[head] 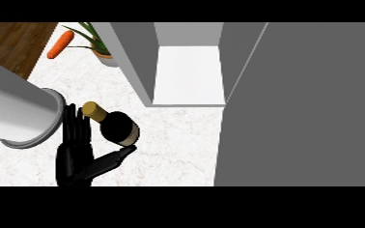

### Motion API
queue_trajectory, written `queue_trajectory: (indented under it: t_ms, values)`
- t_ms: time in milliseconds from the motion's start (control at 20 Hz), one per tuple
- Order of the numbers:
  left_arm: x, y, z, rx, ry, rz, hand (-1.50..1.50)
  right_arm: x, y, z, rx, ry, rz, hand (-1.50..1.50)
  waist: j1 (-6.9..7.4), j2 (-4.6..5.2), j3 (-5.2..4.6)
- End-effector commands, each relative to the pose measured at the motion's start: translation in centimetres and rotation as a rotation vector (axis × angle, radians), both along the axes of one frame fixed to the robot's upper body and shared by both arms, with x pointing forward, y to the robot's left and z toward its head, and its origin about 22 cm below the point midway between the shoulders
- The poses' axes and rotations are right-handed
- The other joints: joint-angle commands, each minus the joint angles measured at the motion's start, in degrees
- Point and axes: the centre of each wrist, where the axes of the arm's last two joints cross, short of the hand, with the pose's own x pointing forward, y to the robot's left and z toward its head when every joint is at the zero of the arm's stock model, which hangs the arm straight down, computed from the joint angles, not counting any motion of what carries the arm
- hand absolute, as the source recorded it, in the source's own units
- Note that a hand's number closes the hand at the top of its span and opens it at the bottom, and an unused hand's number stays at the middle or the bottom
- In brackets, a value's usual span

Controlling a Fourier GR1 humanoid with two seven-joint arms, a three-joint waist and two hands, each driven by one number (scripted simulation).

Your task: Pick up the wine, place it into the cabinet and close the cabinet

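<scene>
Our left fingers (75,125) stand straight and spread, thumb out, the hand (77,157) just beside the wine (114,124) without curling round it. The wine stands on the counter (178,145) before the cabinet (188,63), whose door (299,106) is open. A carrot (60,44) and plant (96,41) lie beyond.

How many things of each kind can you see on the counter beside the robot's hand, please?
Wine bottle: 1
Carrot: 1
Potted plant: 1
Cabinet, door open: 1
Total: 4

The left hand is open next to the bottle, not gripping it.
</scene>
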Motion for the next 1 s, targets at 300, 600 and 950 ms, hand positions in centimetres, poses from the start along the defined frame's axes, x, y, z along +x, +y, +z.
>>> queue_trajectory:
  t_ms: [300, 600, 950]
  values:
    - [1.0, 0.1, -2.4, 0.001, 0.010, 0.003, -1.50, -4.2, -0.7, 1.2, 0.033, -0.063, 0.069, -1.50, -0.28, -0.04, 0.02]
    - [0.3, 0.5, -3.8, -0.012, 0.014, -0.015, -1.50, -3.9, -0.6, 0.7, 0.046, -0.036, 0.060, -1.50, -0.07, -0.04, 0.03]
    - [1.1, 2.2, -6.3, -0.032, 0.043, -0.011, -1.50, -4.1, -0.5, 1.1, 0.046, -0.048, 0.061, -1.50, -0.20, -0.03, 0.01]
